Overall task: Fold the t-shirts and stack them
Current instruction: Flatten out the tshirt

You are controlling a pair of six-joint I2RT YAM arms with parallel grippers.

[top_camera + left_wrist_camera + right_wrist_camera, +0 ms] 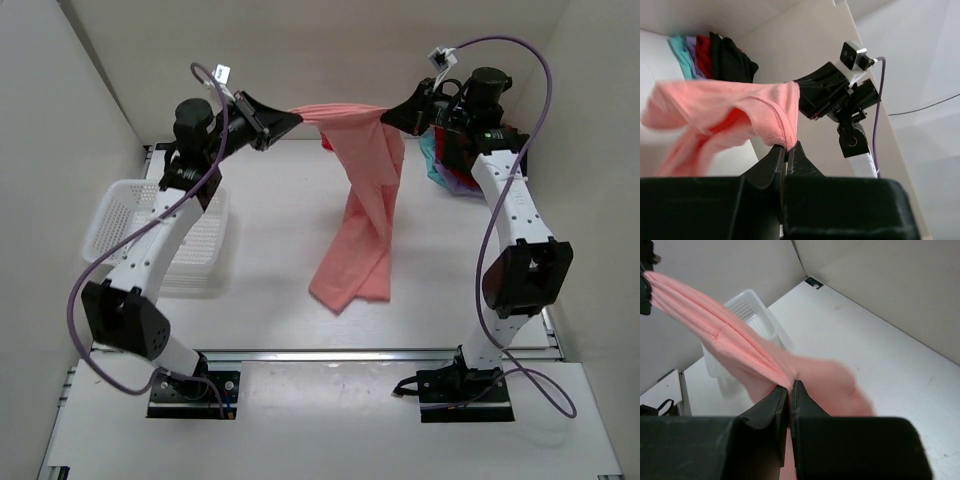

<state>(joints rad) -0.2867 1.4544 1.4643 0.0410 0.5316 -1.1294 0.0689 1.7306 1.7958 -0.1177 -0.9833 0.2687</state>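
Observation:
The salmon-pink t-shirt hangs in the air between both grippers, its top edge stretched across and its body draping down onto the table. My left gripper is shut on one end of that edge; the left wrist view shows the cloth pinched at the gripper. My right gripper is shut on the other end; the right wrist view shows the cloth clamped at the gripper. Folded black, red, purple and teal t-shirts lie stacked at the back right, partly hidden behind my right arm.
A white mesh plastic basket stands on the table at the left, under my left arm, and also shows in the right wrist view. White walls close in the back and both sides. A metal rail runs along the near table edge.

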